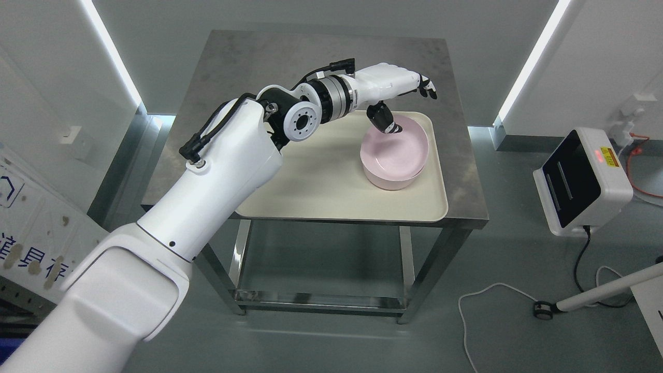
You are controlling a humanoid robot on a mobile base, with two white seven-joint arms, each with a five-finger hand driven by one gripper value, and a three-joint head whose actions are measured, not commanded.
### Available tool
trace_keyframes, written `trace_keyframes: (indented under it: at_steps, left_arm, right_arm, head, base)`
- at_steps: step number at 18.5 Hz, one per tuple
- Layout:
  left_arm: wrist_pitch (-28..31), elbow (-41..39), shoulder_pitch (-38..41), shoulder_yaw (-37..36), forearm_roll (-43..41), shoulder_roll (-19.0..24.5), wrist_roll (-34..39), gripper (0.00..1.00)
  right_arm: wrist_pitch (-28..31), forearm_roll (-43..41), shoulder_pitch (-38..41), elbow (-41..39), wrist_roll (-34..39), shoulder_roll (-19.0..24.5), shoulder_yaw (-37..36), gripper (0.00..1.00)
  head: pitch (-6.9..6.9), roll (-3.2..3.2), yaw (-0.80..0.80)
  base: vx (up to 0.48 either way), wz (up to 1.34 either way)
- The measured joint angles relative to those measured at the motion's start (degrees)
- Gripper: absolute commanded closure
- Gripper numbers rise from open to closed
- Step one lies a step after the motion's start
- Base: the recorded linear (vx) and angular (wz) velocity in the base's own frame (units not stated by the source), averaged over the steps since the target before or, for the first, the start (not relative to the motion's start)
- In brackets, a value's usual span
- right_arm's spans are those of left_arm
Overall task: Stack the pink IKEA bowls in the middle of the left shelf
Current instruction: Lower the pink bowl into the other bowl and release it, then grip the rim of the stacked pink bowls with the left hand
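The left hand (401,98) is hovering, fingers spread, thumb touching the pink bowl's (394,153) rim near the tray's (311,191) far-right corner; a shallow pinch could tip it.

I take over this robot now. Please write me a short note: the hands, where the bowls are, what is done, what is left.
Left hand: reaches over the tray on the steel table, above the far rim of the pink bowls; thumb at the rim, fingers extended, no grasp yet.
Right hand: not in view.
Bowls: on the right part of the tray; it looks like two nested, though I cannot be sure.
Done: the approach only.
Left: grasp the bowls, lift them, and carry them to the shelf, which is out of view.
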Motion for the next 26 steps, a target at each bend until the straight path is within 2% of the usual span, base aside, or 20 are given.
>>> trace_keyframes:
  at_steps: [4, 8, 11, 15, 18, 26]
  left_arm:
    - [-0.10, -1.98, 1.86, 7.09, 4.12, -0.01, -2.29, 0.20]
    - [-2.31, -6.43, 7.09, 15.28, 7.97, -0.01, -9.97, 0.20]
    - [-9.88, -10.77, 12.50, 20.35, 9.61, -0.01, -13.51, 0.20]
    - [-20.82, -15.48, 18.72, 25.24, 11.31, -0.01, -14.64, 0.22]
    - [-25.74, -18.12, 23.10, 27.22, 13.03, -0.01, -14.75, 0.26]
    - [-27.71, -21.63, 29.95, 26.29, 8.86, -0.01, -12.25, 0.27]
  right_arm:
    - [0.17, 0.00, 0.00, 0.00, 0.00, 0.00, 0.00, 0.00]
    - [0.00, 0.00, 0.00, 0.00, 0.00, 0.00, 0.00, 0.00]
    - [-0.05, 0.00, 0.00, 0.00, 0.00, 0.00, 0.00, 0.00]
    - [-0.10, 0.00, 0.00, 0.00, 0.00, 0.00, 0.00, 0.00]
    - [-0.10, 0.00, 0.00, 0.00, 0.00, 0.00, 0.00, 0.00]
    - [-0.11, 0.00, 0.00, 0.00, 0.00, 0.00, 0.00, 0.00]
  head:
    - [0.00, 0.00, 0.00]
    - [0.00, 0.00, 0.00]
    - [0.00, 0.00, 0.00]
    - [0.00, 0.00, 0.00]
    - [0.00, 0.00, 0.00]
    - [0.00, 0.00, 0.00]
  base:
    - [0.000, 0.00]
    - [0.000, 0.00]
    - [0.000, 0.00]
    - [0.000, 0.00]
    - [0.000, 0.00]
    - [0.000, 0.00]
